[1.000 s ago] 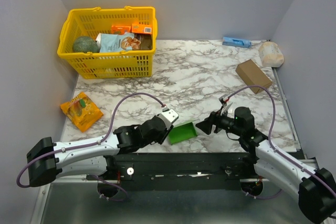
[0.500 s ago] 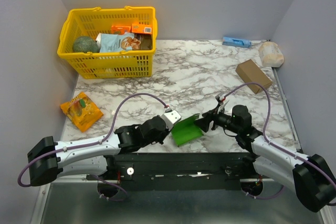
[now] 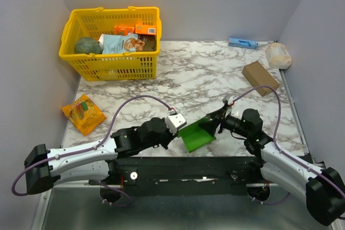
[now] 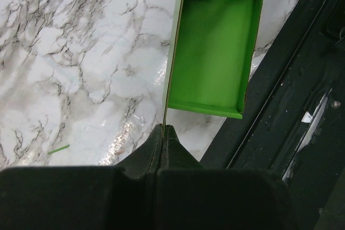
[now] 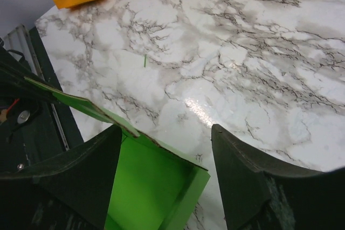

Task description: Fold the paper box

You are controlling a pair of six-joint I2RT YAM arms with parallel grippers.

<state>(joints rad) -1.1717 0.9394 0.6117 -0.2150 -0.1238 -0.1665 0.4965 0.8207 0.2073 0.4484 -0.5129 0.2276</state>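
Left gripper [image 4: 163, 133], half-open a second ago, now pinches shut on one side wall of the bright green creased-card paper box [image 4: 213, 52], steadying it for folding while the right gripper [image 5: 164, 133] straddles its far corner, jaws apart, at the near edge of the white marble table [image 3: 205, 74] between grey walls [image 3: 215, 4].

bright even light, glare on the marble table [image 5: 197, 109], soft shadows.
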